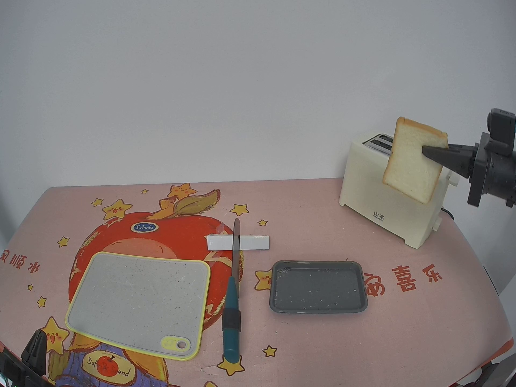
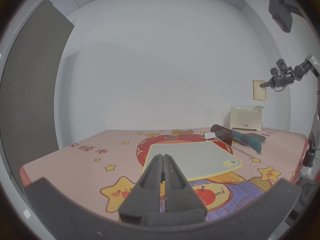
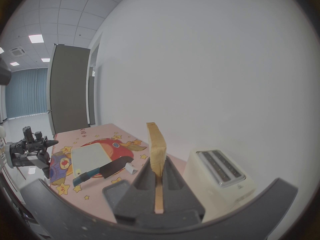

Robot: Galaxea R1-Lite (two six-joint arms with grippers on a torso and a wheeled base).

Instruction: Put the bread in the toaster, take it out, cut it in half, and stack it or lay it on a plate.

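Aloft, right gripper [image 1: 428, 151] pinches bread [image 1: 408, 166] above toaster [image 1: 371, 195].

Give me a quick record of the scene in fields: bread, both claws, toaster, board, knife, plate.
toaster: back right, slots empty
bread: upright slice in the air by the toaster, clear of it
right claw: shut on the bread
left claw: shut, empty, near the table front left corner
cutting board: front left, bare
plate: grey, bare, front centre
knife: between cutting board and plate, blade on a white rest
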